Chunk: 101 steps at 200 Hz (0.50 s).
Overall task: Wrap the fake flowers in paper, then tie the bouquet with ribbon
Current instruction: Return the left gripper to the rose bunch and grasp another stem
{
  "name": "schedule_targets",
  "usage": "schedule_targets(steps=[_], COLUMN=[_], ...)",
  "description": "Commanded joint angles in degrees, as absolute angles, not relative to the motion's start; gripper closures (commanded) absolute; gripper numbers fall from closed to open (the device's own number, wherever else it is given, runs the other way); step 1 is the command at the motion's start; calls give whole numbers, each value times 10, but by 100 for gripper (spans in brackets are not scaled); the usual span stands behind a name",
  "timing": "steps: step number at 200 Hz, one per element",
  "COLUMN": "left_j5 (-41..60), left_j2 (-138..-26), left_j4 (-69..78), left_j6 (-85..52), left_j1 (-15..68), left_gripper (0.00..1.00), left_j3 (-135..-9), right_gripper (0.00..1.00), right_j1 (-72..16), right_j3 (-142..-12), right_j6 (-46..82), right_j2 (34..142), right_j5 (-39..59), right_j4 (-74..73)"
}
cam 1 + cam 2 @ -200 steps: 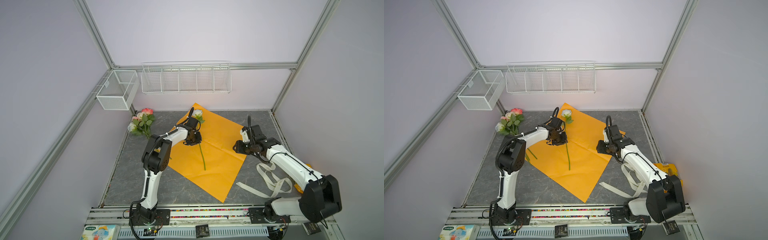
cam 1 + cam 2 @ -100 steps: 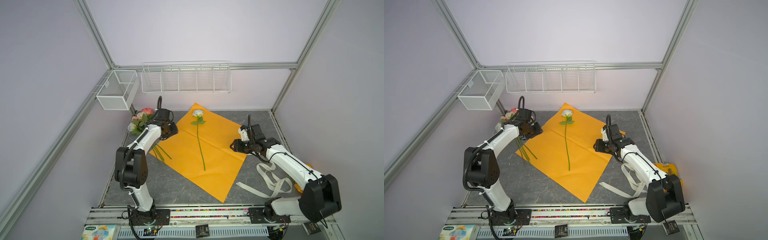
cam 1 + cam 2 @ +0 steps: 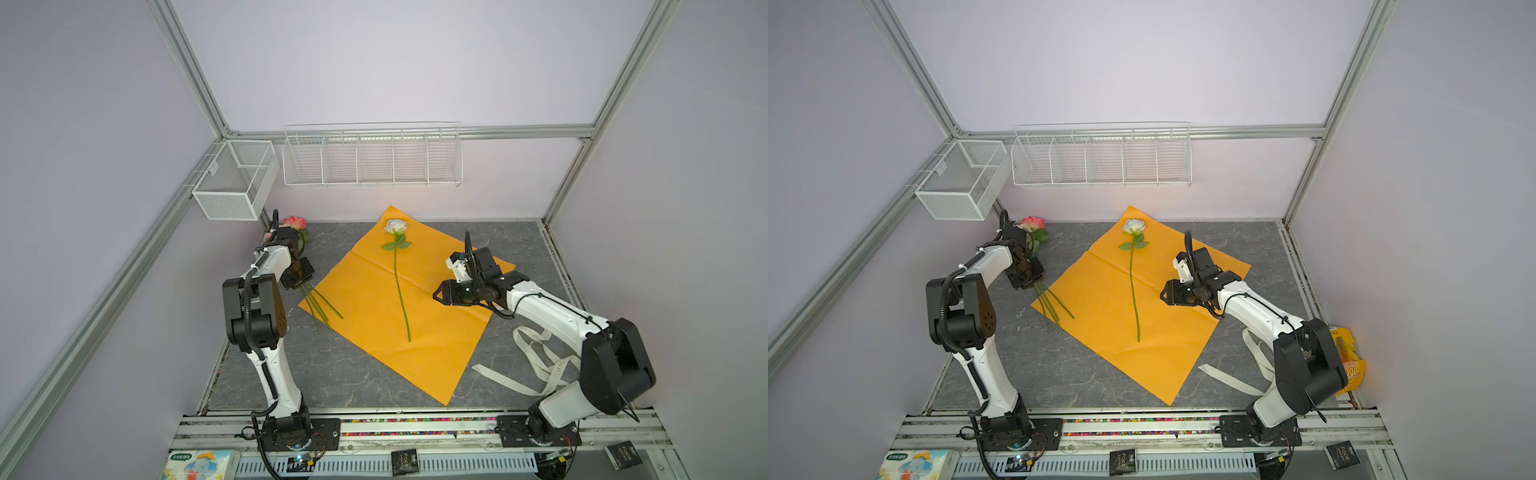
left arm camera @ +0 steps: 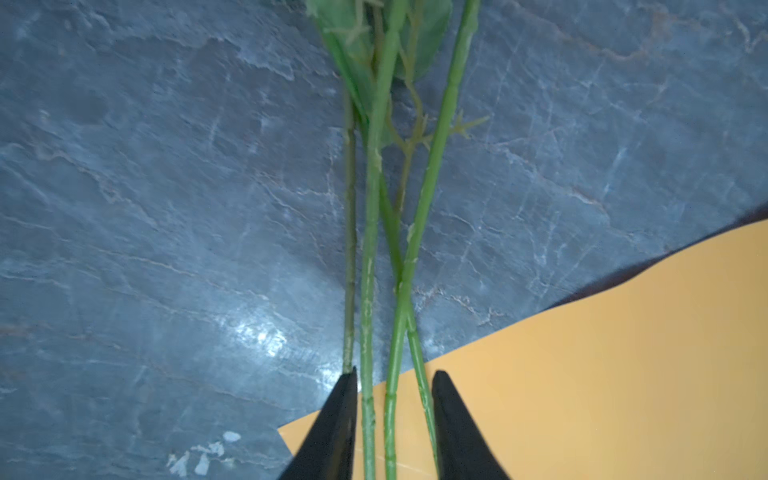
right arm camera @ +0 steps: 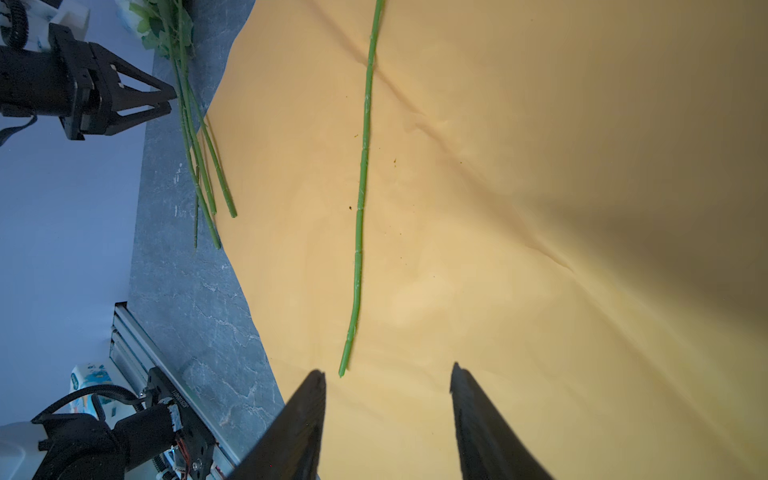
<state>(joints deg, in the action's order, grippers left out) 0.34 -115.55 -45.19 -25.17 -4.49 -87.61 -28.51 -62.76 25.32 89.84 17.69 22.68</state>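
The bouquet of fake flowers lies in two parts. A bunch with pink roses (image 3: 296, 222) (image 3: 1034, 224) rests at the table's left rear, its green stems (image 4: 370, 249) reaching onto the corner of the orange wrapping sheet (image 3: 436, 332) (image 3: 1100, 299). My left gripper (image 3: 303, 282) (image 3: 1030, 276) (image 4: 392, 374) stands open over that bunch, three stems between its fingers without being pinched. A single white rose (image 3: 395, 226) (image 3: 1133, 226) lies alone on the sheet, its stem (image 5: 361, 187) running toward the front. My right gripper (image 3: 434, 296) (image 3: 1163, 293) (image 5: 386, 370) hovers open and empty over the sheet, right of that stem.
A cream lettered ribbon (image 3: 536, 361) (image 3: 1225, 378) lies loose at the front right under the right arm. A wire rack (image 3: 372, 158) and a mesh basket (image 3: 235, 178) hang on the back walls. A yellow packet (image 3: 1347, 361) sits at the right edge.
My left gripper has left the white rose lying on the orange sheet and swung left to the bunch's stems. The right gripper has opened wider and edged toward the sheet's middle.
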Motion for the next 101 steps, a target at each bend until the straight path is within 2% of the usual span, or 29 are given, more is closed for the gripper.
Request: schedule_targets(steps=[1, 61, 101], left_j5=[-13, -4, 1], left_j2=[-1171, -1193, -1198], left_j4=[-471, -461, -454], left_j6=[-243, -240, -242], left_j1=[-51, -53, -54], left_gripper=[69, 78, 88], left_j3=[-895, -895, -893], right_gripper=[48, 48, 48], right_j1=[-301, -333, -339], right_j3=[-657, -711, -714], right_j6=[254, 269, 272], right_j2=[927, 986, 991], right_j5=[199, 225, 219], right_j4=[209, 194, 200])
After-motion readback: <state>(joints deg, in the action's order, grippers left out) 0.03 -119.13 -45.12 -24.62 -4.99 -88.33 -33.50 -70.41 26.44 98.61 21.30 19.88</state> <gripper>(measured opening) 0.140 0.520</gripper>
